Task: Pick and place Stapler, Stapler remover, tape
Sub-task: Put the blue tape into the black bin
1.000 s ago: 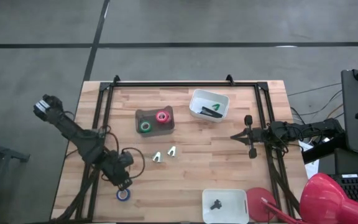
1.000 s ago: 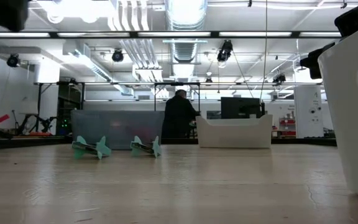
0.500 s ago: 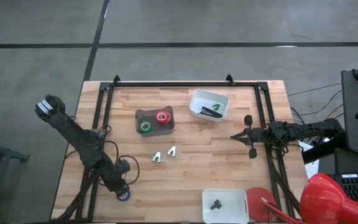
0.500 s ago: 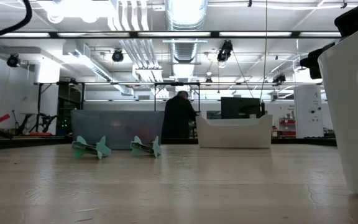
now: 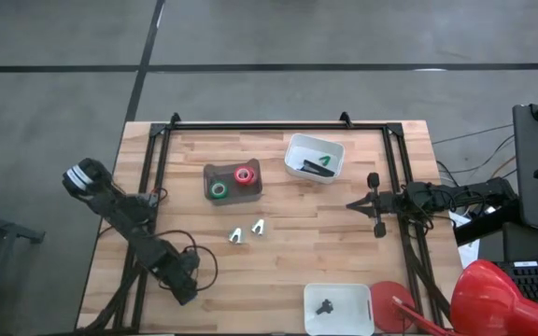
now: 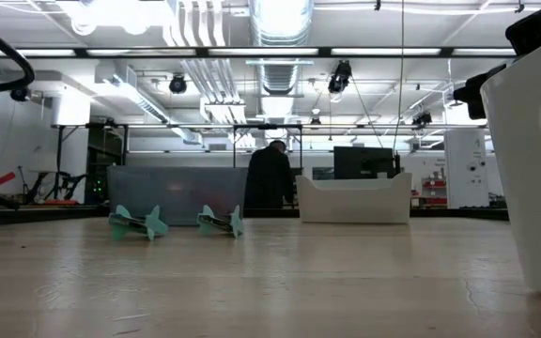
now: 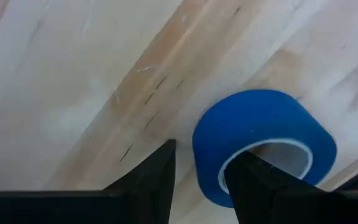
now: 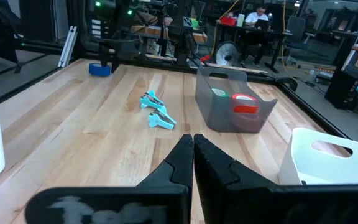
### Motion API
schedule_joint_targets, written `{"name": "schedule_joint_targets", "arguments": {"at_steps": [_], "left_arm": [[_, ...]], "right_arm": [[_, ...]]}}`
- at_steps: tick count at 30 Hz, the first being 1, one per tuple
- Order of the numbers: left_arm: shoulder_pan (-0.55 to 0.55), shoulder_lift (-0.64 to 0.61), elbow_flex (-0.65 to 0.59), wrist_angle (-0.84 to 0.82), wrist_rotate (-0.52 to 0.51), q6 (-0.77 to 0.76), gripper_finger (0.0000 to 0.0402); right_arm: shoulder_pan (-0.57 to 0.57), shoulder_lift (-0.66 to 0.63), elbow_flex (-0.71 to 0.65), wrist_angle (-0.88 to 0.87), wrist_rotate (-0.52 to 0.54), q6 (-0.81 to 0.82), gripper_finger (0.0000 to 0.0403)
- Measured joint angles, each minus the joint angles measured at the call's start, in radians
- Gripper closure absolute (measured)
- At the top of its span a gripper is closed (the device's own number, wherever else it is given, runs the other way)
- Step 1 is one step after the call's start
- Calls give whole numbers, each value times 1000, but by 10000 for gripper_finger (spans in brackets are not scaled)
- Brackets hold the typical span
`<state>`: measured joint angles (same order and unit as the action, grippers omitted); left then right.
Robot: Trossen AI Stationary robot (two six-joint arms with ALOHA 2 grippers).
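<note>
The blue tape (image 7: 263, 146) lies flat on the wood near the table's near left corner. My left gripper (image 7: 201, 168) is open and points steeply down at it. One finger (image 7: 148, 177) stands outside the ring and the other (image 7: 253, 186) over its hole, with the near wall between them. From above, that gripper (image 5: 183, 289) hides the roll. The green tape (image 5: 219, 189) and red tape (image 5: 244, 175) lie in a dark bin (image 5: 233, 166). Two teal staple removers (image 5: 236, 235) (image 5: 259, 226) rest mid-table. A black stapler (image 5: 311, 168) lies in a white bin (image 5: 292, 145). My right gripper (image 5: 353, 204) waits shut at the right.
A second white bin (image 5: 338, 289) with a small dark item stands at the near edge, right of centre. A black frame rail (image 5: 148, 187) runs along the table's left side beside my left arm. Bare wood lies between the removers and the near edge.
My left gripper has gone down and toward the table's near edge, tipping to point more steeply down. It now stands over the blue tape, which showed beside it a second ago. The tape has not moved.
</note>
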<state>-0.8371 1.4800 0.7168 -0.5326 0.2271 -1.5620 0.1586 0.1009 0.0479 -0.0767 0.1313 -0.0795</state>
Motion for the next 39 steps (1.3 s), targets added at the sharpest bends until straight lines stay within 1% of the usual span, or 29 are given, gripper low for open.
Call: {"name": "schedule_joint_targets", "arguments": {"at_steps": [4,7,11,13,15,18,19,21,23,25,27,31,32,34,37,39], "left_arm": [[4,13,4,-6,6,23,277],[11,-5,2,-10,-3,23,305],[23,-40,0,-24,-90,75,358],[32,-53,0,-35,-140,129,362],[41,-67,0,-54,-228,181,362],[61,-86,0,-85,-401,229,362],[65,-93,0,-96,-471,241,361],[72,-105,0,-98,-641,265,347],[80,-113,0,-99,-810,307,331],[92,-118,4,-99,-963,364,323],[109,-129,4,-101,-1102,407,326],[172,-161,4,-107,-1356,472,347],[198,-177,4,-108,-1402,486,351],[254,-207,9,-108,-1449,530,356],[368,-268,13,-112,-1446,588,352],[461,-314,17,-107,-1406,593,342]], "right_arm": [[0,0,0,0,0,0,394],[0,0,0,0,0,-1,394],[0,0,0,0,0,-2,394],[0,0,0,0,0,0,394],[0,0,0,0,0,-2,394],[0,0,0,0,0,0,394],[0,0,0,0,0,-2,394],[0,0,0,0,0,-1,394],[0,0,0,0,0,-1,394],[0,0,0,0,0,-1,394],[0,0,0,0,0,0,394],[0,0,0,0,0,0,394],[0,0,0,0,0,-1,394],[0,0,0,0,0,-1,394],[0,0,0,0,0,-2,394],[0,0,0,0,0,-1,394]]}}
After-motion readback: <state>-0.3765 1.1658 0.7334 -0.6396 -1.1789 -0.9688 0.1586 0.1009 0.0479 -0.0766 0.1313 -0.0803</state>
